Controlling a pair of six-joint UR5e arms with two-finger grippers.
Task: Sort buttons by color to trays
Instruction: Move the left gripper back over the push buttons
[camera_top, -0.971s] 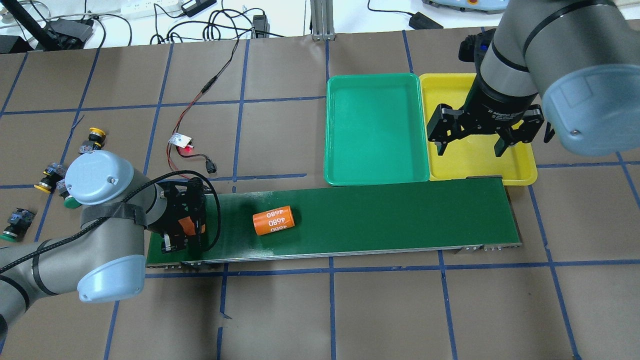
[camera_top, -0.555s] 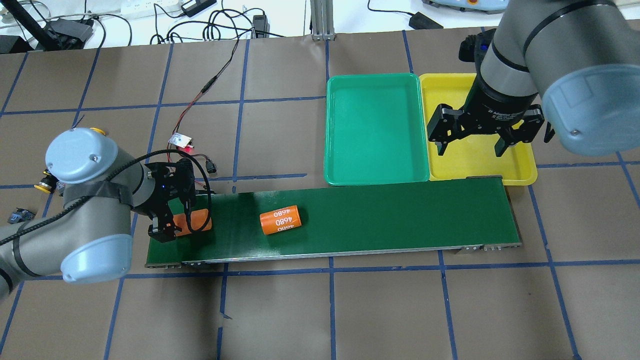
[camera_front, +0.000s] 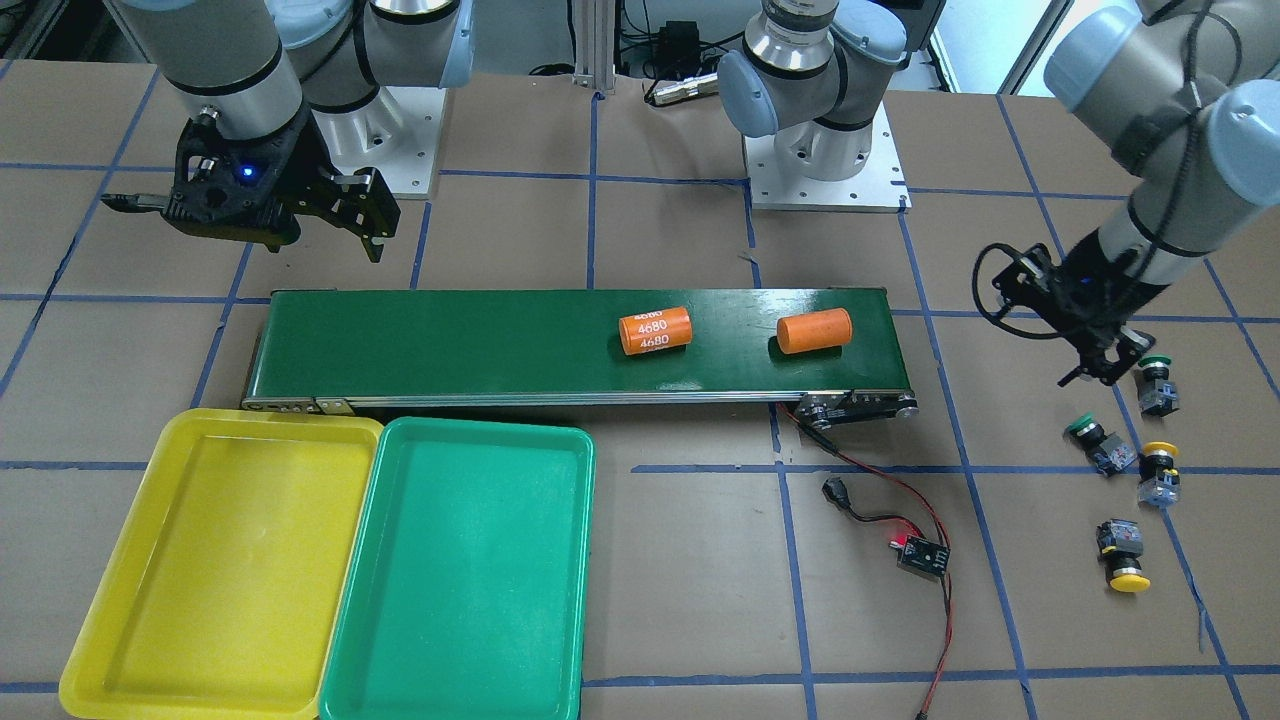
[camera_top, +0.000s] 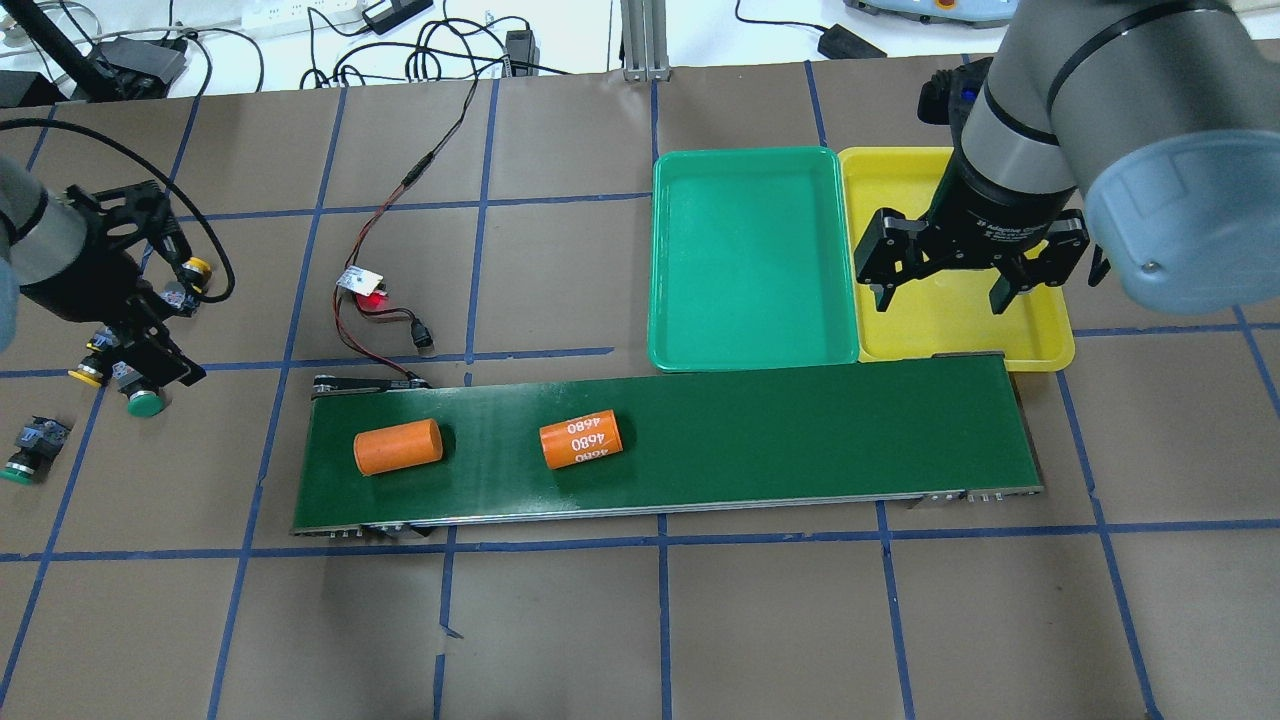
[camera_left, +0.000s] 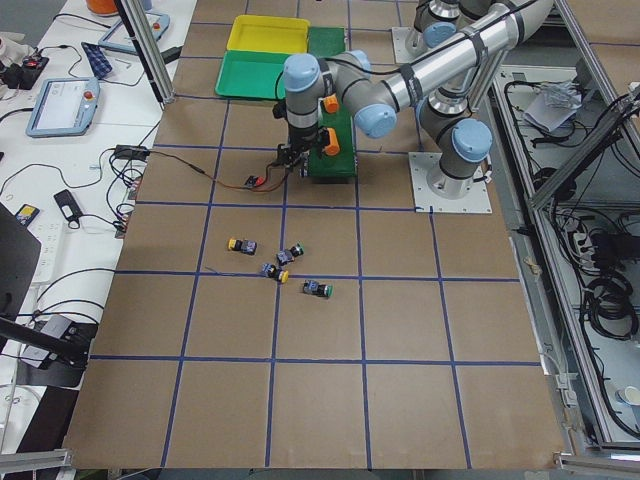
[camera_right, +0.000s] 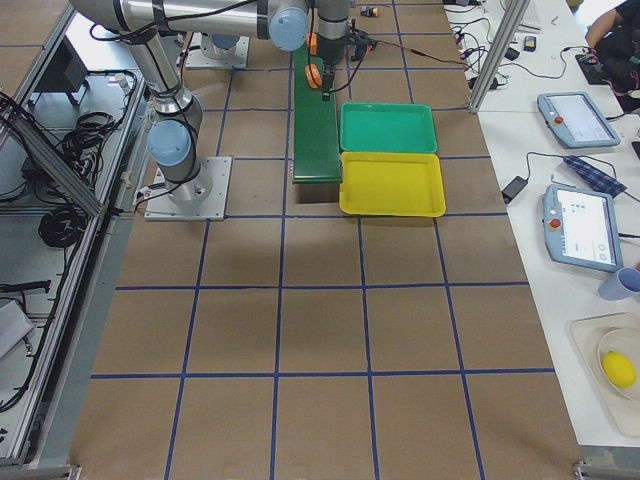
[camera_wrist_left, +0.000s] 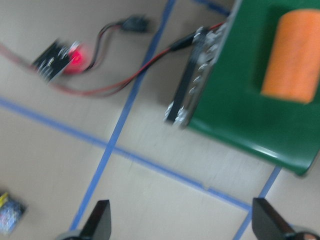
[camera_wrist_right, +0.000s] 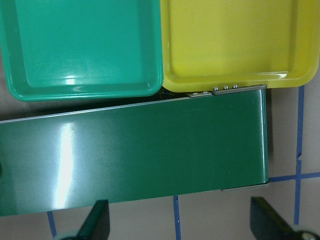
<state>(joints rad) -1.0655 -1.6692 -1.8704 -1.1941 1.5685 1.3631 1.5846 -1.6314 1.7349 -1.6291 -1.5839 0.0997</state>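
Note:
Four buttons lie on the paper at the table's left end: a yellow one (camera_top: 195, 266), a second yellow one (camera_top: 86, 374), a green one (camera_top: 146, 403) and a second green one (camera_top: 20, 466). My left gripper (camera_top: 140, 345) hovers between this cluster and the belt, open and empty; its fingertips (camera_wrist_left: 100, 225) stand wide apart in the blurred wrist view. The green tray (camera_top: 750, 260) and yellow tray (camera_top: 900, 335) sit side by side alongside the belt's right half, both holding nothing. My right gripper (camera_top: 940, 292) hangs open and empty over the belt's right part.
A dark-green conveyor belt (camera_top: 800, 430) carries a plain orange cylinder (camera_top: 397, 446) and one marked 4680 (camera_top: 580, 438). A small sensor board with a red light (camera_top: 362, 284) and its wires lie beyond the belt's left end.
My left gripper let go of the plain orange cylinder on the belt's left end and swung left off the belt, toward the buttons. The marked cylinder moved slightly right. The right arm stayed still.

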